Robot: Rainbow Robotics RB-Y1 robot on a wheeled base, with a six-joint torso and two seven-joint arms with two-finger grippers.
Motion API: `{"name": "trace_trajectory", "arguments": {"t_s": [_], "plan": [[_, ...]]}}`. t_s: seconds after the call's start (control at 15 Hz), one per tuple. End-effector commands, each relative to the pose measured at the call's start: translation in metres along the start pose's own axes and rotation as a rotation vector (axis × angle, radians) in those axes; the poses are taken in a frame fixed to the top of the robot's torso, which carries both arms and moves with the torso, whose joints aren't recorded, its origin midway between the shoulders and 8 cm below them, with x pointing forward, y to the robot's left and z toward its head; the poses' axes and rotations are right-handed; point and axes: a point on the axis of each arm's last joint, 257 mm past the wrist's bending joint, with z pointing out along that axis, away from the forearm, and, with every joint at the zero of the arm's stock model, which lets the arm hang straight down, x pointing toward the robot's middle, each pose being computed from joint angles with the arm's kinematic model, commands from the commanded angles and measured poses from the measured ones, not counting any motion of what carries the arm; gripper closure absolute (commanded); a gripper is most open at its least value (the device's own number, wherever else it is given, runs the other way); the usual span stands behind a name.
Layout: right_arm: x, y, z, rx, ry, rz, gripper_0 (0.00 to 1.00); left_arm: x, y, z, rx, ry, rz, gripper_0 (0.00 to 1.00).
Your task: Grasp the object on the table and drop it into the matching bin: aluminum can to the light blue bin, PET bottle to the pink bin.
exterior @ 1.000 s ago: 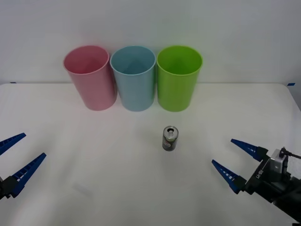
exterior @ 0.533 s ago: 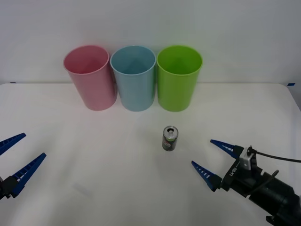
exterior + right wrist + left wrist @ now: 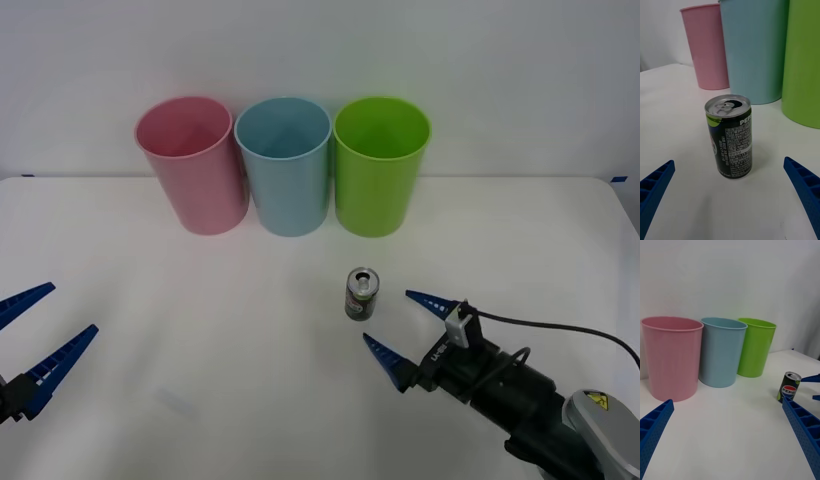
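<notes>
Dark can [image 3: 362, 293] upright, just beyond right gripper [image 3: 408, 330] (fingers spread)

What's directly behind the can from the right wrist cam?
Behind the aluminum can stands the light blue bin, apart from it, flanked by pink bin and green bin. Their insides are hidden.

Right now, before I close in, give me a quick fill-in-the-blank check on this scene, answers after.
1. The aluminum can stands ____ on the table.
2. The right gripper is ____, its fingers short of the can.
3. The light blue bin stands between the pink bin and the ____ bin.
4. The left gripper waits open at the table's ____ edge.

Missing words: upright; open; lime green; left
</notes>
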Motion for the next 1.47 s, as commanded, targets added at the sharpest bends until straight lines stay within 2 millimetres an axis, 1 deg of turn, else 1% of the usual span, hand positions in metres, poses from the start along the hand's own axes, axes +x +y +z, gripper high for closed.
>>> {"name": "trace_trajectory", "arguments": {"t_s": [0.07,0.27,0.47,0.87,1.07,1.33,1.4,1.47], "plan": [[0.006,0.004,0.025,-0.008,0.005,0.005,0.00,0.000,0.000,0.000,0.000,0.000,0.000,0.00],[0.009,0.004,0.043,-0.010,0.013,0.004,0.00,0.000,0.000,0.000,0.000,0.000,0.000,0.00],[0.008,0.003,0.058,-0.011,0.014,0.005,0.00,0.000,0.000,0.000,0.000,0.000,0.000,0.00],[0.003,0.006,0.081,-0.003,0.021,-0.006,0.00,0.000,0.000,0.000,0.000,0.000,0.000,0.00],[0.002,0.007,0.087,0.004,0.022,-0.007,0.00,0.000,0.000,0.000,0.000,0.000,0.000,0.00],[0.002,0.007,0.087,0.005,0.024,-0.011,0.00,0.000,0.000,0.000,0.000,0.000,0.000,0.00],[0.002,0.007,0.087,0.005,0.025,-0.015,0.59,0.000,0.000,0.000,0.000,0.000,0.000,0.00],[0.002,0.007,0.087,0.005,0.025,-0.021,0.89,0.000,0.000,0.000,0.000,0.000,0.000,0.00]]}}
